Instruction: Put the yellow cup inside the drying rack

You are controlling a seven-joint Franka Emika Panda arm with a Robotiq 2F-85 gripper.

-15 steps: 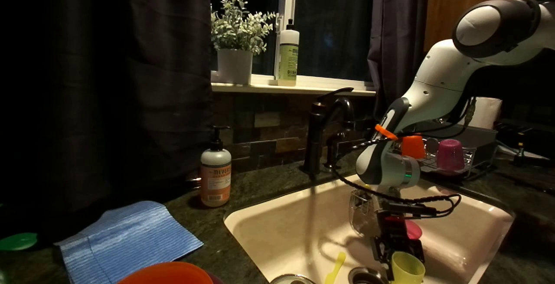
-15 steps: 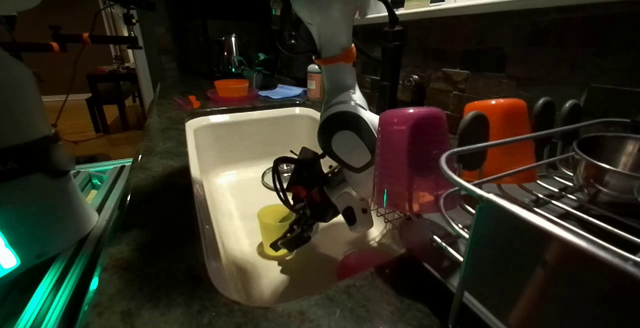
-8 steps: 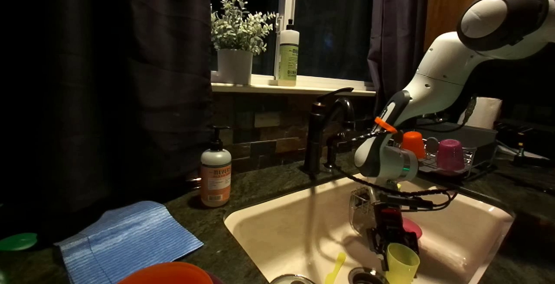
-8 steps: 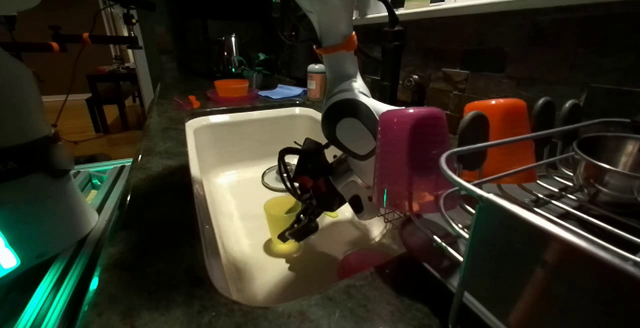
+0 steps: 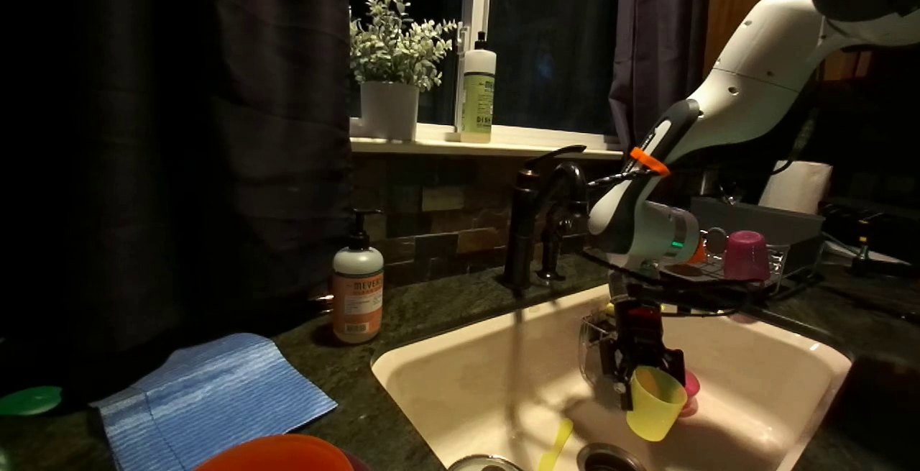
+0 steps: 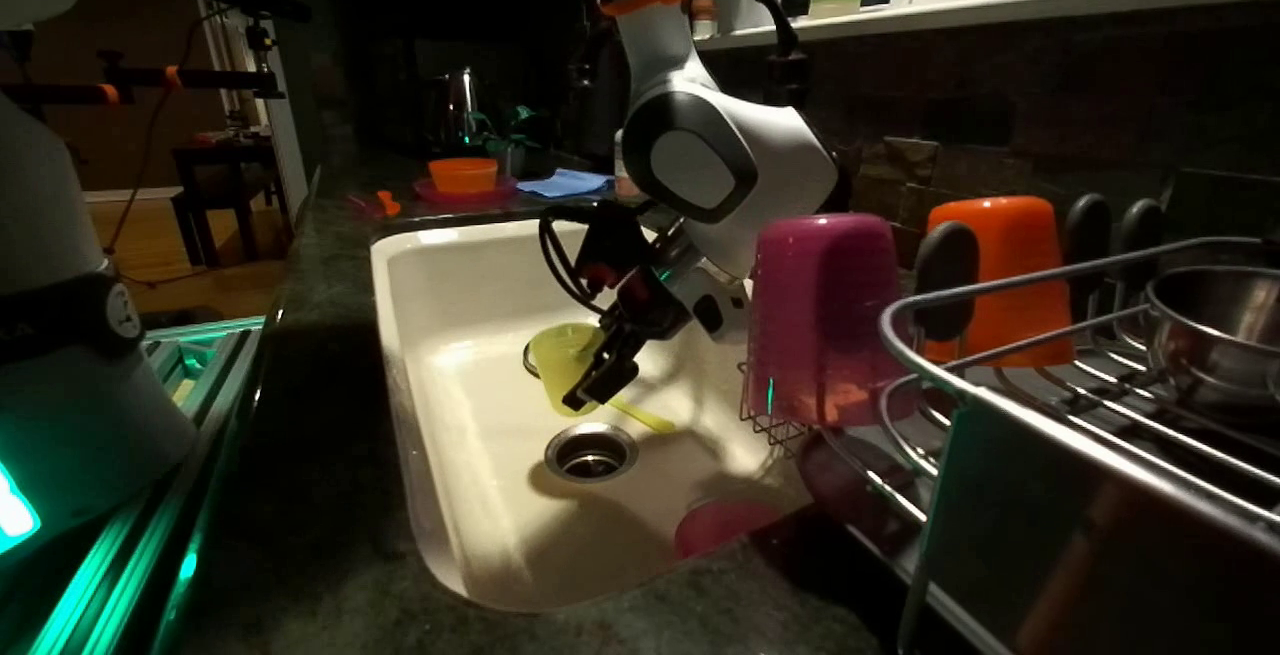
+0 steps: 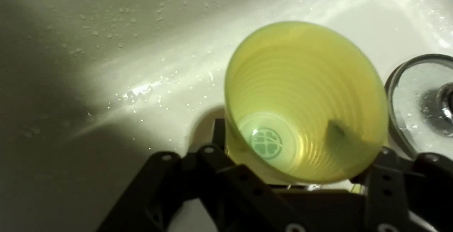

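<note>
The yellow cup (image 5: 656,408) is a yellow-green tumbler held tilted in the air above the sink floor. It also shows in an exterior view (image 6: 562,367) and, mouth toward the camera, in the wrist view (image 7: 300,83). My gripper (image 5: 652,385) is shut on its sides, one finger on each side. In the wrist view the finger on the right (image 7: 290,150) shows as a shadow through the wall. The drying rack (image 6: 1080,441) stands beyond the sink's end. It holds an upturned magenta cup (image 6: 825,315), an upturned orange cup (image 6: 1010,275) and a metal pot (image 6: 1220,330).
The cream sink (image 6: 450,495) surrounds the gripper. A dark faucet (image 5: 525,219) stands behind it. In the sink are a glass lid (image 7: 414,108), a yellow-green utensil (image 5: 557,446), a pink piece (image 6: 725,525) and a wire basket (image 5: 596,334).
My gripper has risen with the yellow cup, lifting it up and away from the sink floor. The drain below it has come into view. The cup tilts more.
</note>
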